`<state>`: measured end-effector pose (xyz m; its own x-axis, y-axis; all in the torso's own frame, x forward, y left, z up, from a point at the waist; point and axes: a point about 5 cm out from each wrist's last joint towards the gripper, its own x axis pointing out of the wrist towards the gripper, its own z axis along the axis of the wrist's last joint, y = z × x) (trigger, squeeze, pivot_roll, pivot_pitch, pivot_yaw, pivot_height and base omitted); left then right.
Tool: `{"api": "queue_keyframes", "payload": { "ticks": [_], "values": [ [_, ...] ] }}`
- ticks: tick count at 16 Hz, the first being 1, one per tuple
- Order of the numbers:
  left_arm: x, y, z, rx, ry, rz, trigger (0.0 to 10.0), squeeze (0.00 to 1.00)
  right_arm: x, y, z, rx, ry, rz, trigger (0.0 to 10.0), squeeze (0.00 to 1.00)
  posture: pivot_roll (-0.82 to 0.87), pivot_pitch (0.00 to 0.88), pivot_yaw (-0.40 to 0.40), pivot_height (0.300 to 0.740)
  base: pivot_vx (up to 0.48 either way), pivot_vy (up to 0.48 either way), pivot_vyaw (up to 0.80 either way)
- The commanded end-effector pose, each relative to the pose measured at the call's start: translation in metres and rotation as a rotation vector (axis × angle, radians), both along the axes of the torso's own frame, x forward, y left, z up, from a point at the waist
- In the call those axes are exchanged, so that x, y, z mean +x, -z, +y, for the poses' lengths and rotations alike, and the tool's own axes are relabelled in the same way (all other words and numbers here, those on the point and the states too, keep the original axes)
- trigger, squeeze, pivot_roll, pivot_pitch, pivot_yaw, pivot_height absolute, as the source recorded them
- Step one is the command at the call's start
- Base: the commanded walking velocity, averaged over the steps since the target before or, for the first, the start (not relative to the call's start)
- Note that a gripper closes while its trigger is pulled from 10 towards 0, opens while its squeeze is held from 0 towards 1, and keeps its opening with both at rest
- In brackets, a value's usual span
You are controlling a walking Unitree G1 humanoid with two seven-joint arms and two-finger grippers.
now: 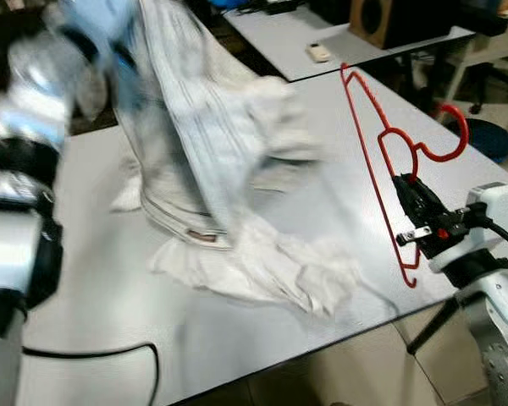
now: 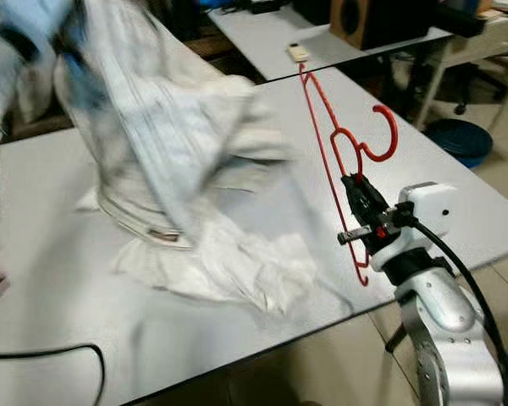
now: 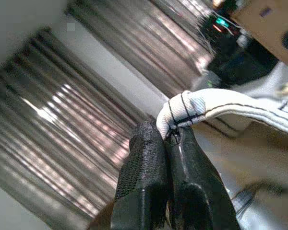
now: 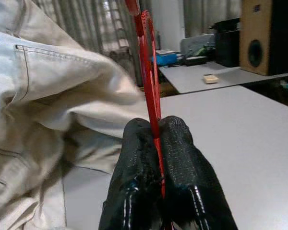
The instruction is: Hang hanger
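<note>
Black fingers (image 4: 156, 158) of the right gripper (image 1: 416, 222) are clamped on the thin red hanger (image 1: 381, 156), which is held upright over the right edge of the table (image 1: 93, 330), its hook pointing away to the right. The hanger is made of slim wire or plastic with a smooth surface; which of the two cannot be told.

The left gripper (image 3: 170, 139) is closed on a thick stitched hem of the trousers (image 1: 195, 127), which are lifted at the left and blurred. They are of pale cloth with seams and a pocket, soft and creased, and their lower part is lying in folds on the smooth grey table.

As a judgement, the task is at an early stage: both things are grasped, but the trousers are not yet put on the hanger, and no rail for hanging is seen.
</note>
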<state>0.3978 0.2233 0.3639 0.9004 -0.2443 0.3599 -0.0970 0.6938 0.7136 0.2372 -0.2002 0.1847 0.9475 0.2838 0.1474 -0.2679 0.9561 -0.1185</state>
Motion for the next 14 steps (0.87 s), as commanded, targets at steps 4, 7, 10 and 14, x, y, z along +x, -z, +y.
{"api": "queue_keyframes", "payload": {
  "ticks": [4, 7, 10, 14],
  "values": [
    [0.002, -0.010, -0.084, 0.084, 0.278, 0.003, 0.0, 0.00, 0.004, -0.002, 0.004, 0.016, 0.005, -0.036, 10.0, 0.00, -0.17, 0.000, 0.170, 0.740, 0.000, 0.000, 0.00],
    [0.005, 0.060, -0.141, 0.137, 0.425, 0.204, 0.0, 0.00, -0.004, 0.002, 0.003, 0.005, 0.038, -0.036, 10.0, 0.00, -0.20, 0.000, 0.218, 0.740, 0.000, 0.000, 0.00],
    [0.002, 0.119, -0.150, 0.206, 0.458, 0.391, 2.5, 0.00, -0.009, 0.005, 0.005, 0.003, 0.049, -0.032, 10.0, 0.00, -0.21, 0.000, 0.233, 0.740, 0.000, 0.000, 0.00],
    [-0.009, 0.185, -0.124, 0.340, 0.457, 0.646, 10.0, 1.00, -0.010, 0.010, 0.014, 0.020, 0.038, -0.022, 10.0, 0.00, -0.20, 0.000, 0.235, 0.740, 0.000, 0.000, 0.00]
  ]
}}
